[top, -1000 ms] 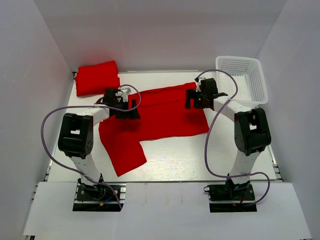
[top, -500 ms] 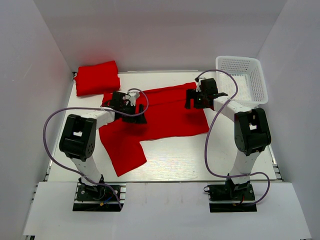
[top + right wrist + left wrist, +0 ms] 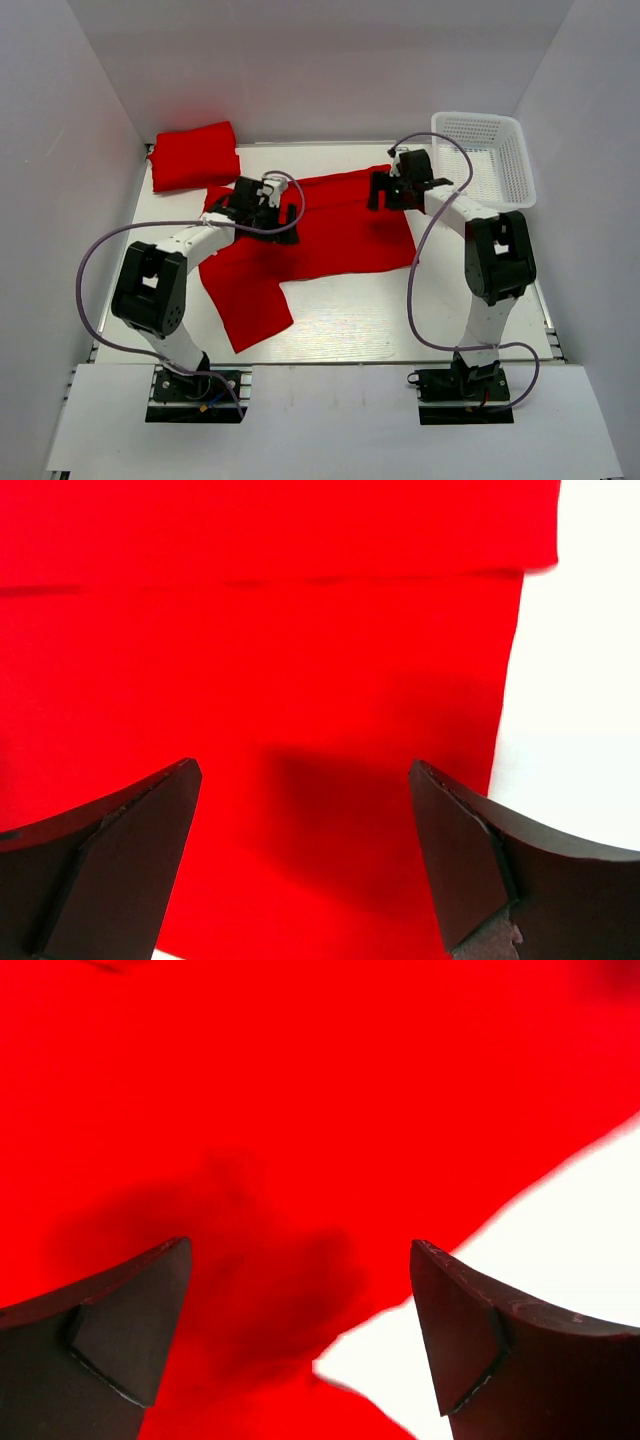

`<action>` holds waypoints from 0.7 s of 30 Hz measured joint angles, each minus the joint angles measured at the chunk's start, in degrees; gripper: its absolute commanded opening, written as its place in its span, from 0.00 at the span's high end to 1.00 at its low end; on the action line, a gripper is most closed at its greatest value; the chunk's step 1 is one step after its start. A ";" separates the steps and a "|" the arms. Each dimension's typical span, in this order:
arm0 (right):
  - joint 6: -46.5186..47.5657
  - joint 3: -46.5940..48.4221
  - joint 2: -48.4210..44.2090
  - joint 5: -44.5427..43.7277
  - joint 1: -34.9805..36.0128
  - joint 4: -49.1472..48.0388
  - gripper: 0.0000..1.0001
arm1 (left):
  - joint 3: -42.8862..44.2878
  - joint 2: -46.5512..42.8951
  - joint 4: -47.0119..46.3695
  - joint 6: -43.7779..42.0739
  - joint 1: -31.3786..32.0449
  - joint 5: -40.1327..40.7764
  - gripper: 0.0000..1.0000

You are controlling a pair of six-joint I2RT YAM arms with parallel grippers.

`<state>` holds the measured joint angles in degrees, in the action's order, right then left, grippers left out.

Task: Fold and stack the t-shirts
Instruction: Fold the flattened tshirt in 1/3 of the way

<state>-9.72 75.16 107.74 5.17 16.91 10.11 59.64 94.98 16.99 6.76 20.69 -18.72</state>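
Observation:
One red t-shirt [image 3: 330,230] lies spread flat across the middle of the white table, a sleeve [image 3: 245,300] reaching toward the near left. A second t-shirt [image 3: 195,155] sits folded at the back left corner. My left gripper [image 3: 283,210] hovers open over the spread shirt's upper left part. In the left wrist view the left gripper [image 3: 300,1290] has its jaws wide apart above a cloth edge [image 3: 330,1360], with nothing between them. My right gripper [image 3: 384,192] is open over the shirt's back right corner. In the right wrist view the right gripper [image 3: 305,810] has only flat cloth [image 3: 300,680] below it.
A white lattice basket [image 3: 490,155] stands at the back right, just beyond the right arm. White walls close in the table on the left, back and right. Bare tabletop [image 3: 400,310] shows in front of the shirt.
My left gripper has travelled to the right over the shirt. The right gripper has shifted slightly toward the back. The shirts lie as before.

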 measured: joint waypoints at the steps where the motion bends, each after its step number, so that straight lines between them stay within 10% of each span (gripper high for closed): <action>1: -0.15 1.46 1.05 0.11 0.00 0.28 0.10 | 1.68 0.48 1.38 0.83 -0.33 2.32 0.00; 11: 0.17 24.46 20.55 3.23 0.46 0.83 0.10 | 19.43 9.99 8.02 10.73 -3.15 26.34 0.00; 21: 1.33 31.52 27.76 2.23 1.44 1.33 0.10 | 26.27 25.51 7.04 11.34 -6.80 28.50 0.00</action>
<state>-8.38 106.67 135.50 7.40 18.35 11.44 85.91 120.49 24.03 18.11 13.89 9.78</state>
